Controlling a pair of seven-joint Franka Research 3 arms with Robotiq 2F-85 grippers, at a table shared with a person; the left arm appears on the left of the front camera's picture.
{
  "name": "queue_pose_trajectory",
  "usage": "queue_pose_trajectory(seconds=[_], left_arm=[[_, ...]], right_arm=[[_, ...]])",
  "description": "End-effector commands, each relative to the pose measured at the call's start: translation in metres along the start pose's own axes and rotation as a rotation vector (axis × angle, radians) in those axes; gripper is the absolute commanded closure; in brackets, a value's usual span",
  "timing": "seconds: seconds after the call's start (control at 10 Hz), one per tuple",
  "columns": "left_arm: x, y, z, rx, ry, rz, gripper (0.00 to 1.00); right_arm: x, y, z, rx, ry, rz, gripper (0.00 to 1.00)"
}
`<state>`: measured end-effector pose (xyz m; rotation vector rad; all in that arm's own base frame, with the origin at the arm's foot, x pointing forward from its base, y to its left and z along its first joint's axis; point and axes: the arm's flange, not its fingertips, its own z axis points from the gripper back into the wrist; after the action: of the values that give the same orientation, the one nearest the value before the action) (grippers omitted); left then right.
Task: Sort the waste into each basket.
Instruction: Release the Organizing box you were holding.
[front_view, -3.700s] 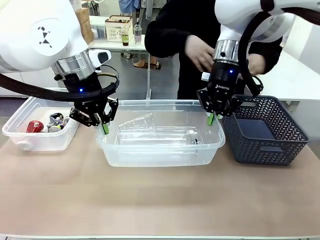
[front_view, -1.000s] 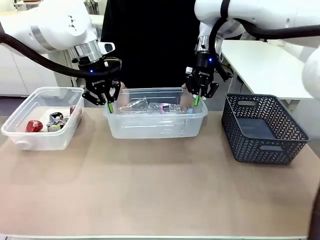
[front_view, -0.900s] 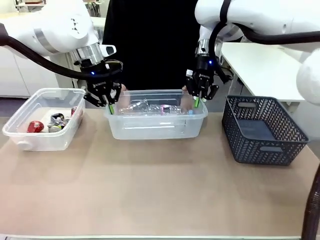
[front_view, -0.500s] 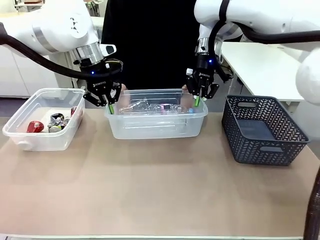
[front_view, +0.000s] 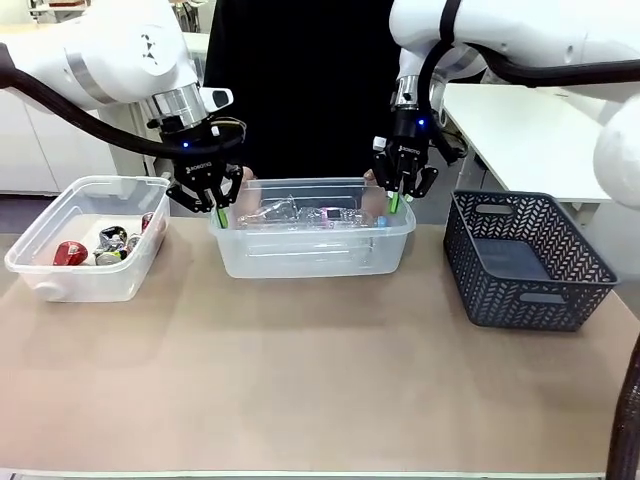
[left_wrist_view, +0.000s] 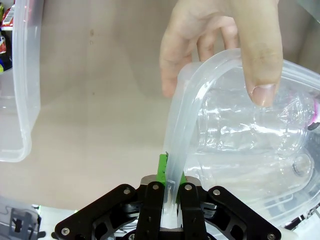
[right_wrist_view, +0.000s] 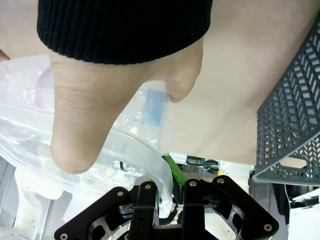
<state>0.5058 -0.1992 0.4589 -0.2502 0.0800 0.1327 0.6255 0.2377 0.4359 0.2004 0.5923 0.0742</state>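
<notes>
A clear tub with clear plastic bottles is at the table's far middle. My left gripper is shut on its left rim, my right gripper on its right rim. The left wrist view shows my left gripper pinching the rim, a person's hand gripping the same rim, and a bottle inside. In the right wrist view my right gripper clamps the rim under a person's hand. A second clear tub at left holds crushed cans.
A dark lattice basket stands at the right, close to the middle tub; its wall also shows in the right wrist view. A person in black stands behind the table. The near half of the tan tabletop is bare.
Since the oldest frame both grippers have carried the middle tub toward the far side, and the person's hands have taken hold of its ends. Over the last second hardly anything has moved.
</notes>
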Motion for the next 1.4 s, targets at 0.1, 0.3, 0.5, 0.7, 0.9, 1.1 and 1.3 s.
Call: queue_pose_trajectory(seconds=[0.1, 0.3, 0.5, 0.7, 0.9, 1.1, 1.3], left_arm=[[-0.004, 0.002, 0.007, -0.006, -0.022, 0.012, 0.38], [-0.023, 0.011, 0.036, -0.041, -0.113, 0.024, 0.0], [-0.05, 0.022, 0.069, -0.091, -0.26, 0.031, 0.14], [-0.069, 0.032, 0.078, -0.137, -0.311, 0.017, 0.0], [-0.063, 0.046, 0.068, -0.167, -0.26, 0.035, 0.0], [-0.054, 0.049, 0.054, -0.195, -0.198, 0.027, 0.0], [-0.061, 0.046, 0.057, -0.155, -0.231, 0.057, 0.0]], right_arm=[[-0.034, -0.019, 0.004, 0.089, -0.197, 0.022, 0.37], [-0.068, -0.032, 0.015, 0.141, -0.341, 0.065, 0.0], [-0.097, -0.042, 0.023, 0.173, -0.433, 0.096, 0.13], [-0.114, -0.051, 0.015, 0.214, -0.469, 0.129, 0.0], [-0.125, -0.059, -0.003, 0.242, -0.513, 0.185, 0.0], [-0.117, -0.066, -0.012, 0.274, -0.511, 0.218, 0.0], [-0.117, -0.058, -0.005, 0.228, -0.491, 0.165, 0.0]])
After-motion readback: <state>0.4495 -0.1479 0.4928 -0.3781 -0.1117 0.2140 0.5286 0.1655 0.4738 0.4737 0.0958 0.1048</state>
